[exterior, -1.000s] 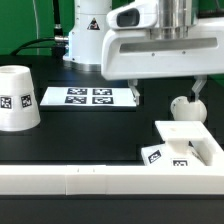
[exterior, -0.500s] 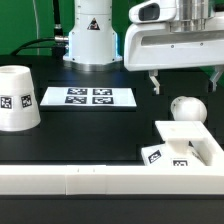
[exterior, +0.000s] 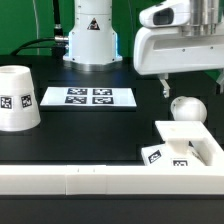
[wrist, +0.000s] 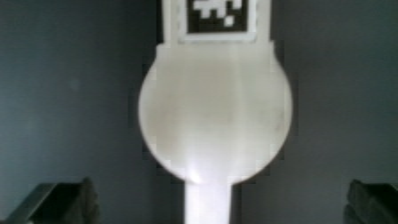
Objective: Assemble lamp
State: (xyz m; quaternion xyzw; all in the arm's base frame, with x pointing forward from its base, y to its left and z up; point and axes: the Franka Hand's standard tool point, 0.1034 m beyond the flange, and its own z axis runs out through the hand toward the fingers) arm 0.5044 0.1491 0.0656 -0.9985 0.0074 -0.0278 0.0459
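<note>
The white bulb (exterior: 184, 108) lies on its side on the table behind the flat square base (exterior: 196, 146) at the exterior view's right. My gripper (exterior: 192, 87) hangs open just above it, one finger on each side, touching nothing. In the wrist view the bulb (wrist: 214, 110) fills the middle, a tag at its far end, and my dark fingertips (wrist: 54, 200) stand wide apart on either side of its neck. The tapered shade (exterior: 17, 97) stands alone at the exterior view's left.
The marker board (exterior: 87, 97) lies flat at the back, in front of the robot's pedestal (exterior: 90, 35). A long white rail (exterior: 90, 182) runs along the table's front edge, against the base.
My gripper has shifted level toward the exterior view's right. Its fingers are now spread wide. The bulb stays lying on the table.
</note>
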